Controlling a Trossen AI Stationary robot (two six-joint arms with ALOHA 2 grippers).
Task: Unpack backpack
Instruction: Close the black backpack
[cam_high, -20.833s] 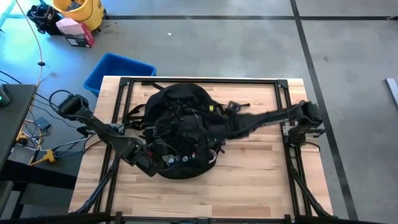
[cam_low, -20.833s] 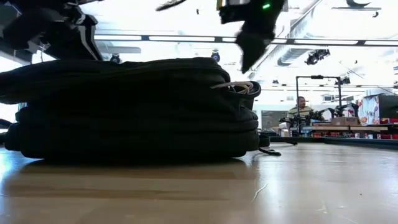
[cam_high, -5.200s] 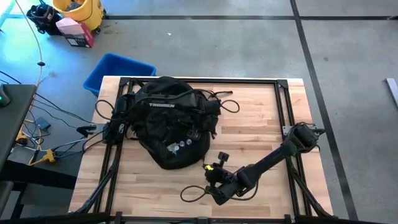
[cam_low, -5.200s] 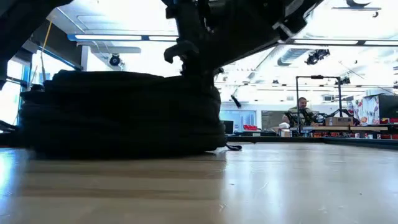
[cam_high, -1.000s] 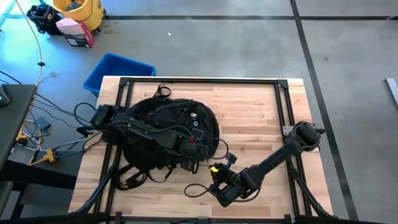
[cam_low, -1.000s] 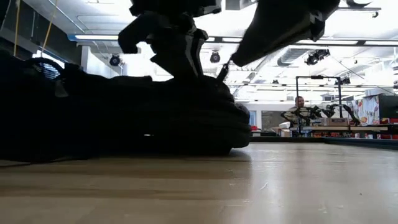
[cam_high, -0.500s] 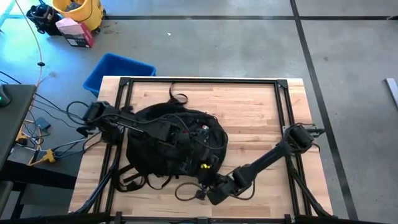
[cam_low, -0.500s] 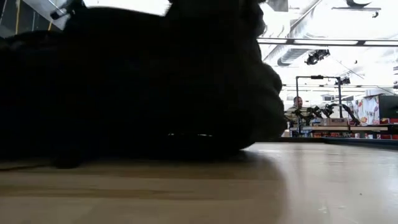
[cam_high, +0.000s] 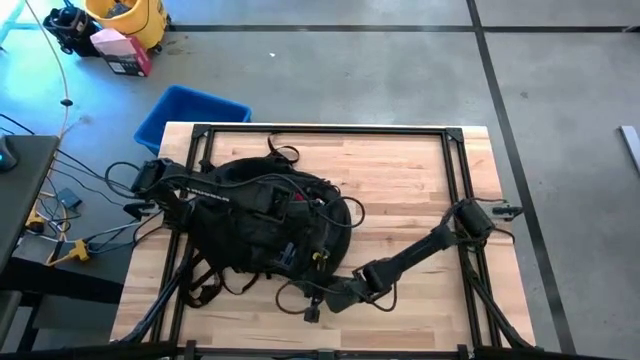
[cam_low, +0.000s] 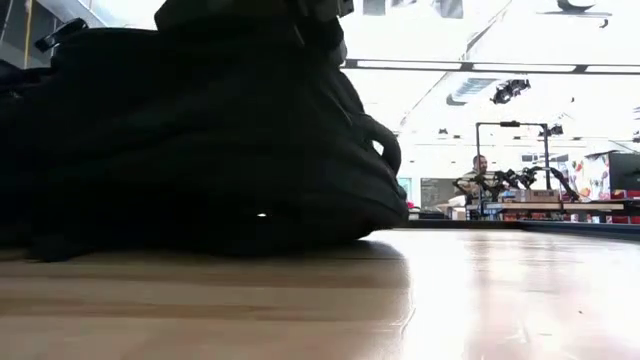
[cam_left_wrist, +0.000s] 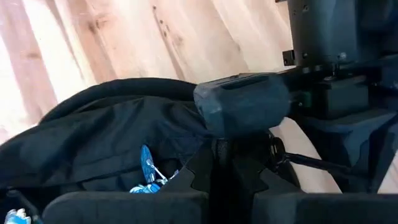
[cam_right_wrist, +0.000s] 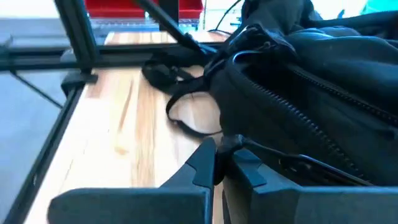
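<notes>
Shifted toward the surface's (cam_high: 420, 190) front-left, the backpack (cam_high: 255, 225) is pinched by both closed grippers: left (cam_left_wrist: 231, 157) on fabric, right (cam_right_wrist: 222, 163) on a strap only its wrist view shows.

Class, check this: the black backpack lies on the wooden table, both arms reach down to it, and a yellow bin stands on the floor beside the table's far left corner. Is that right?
One detail is wrong: the bin beside that corner is blue, not yellow, as the high view shows. The rest holds: the backpack lies on the wooden table, and the left gripper and right gripper both reach down to it.
</notes>
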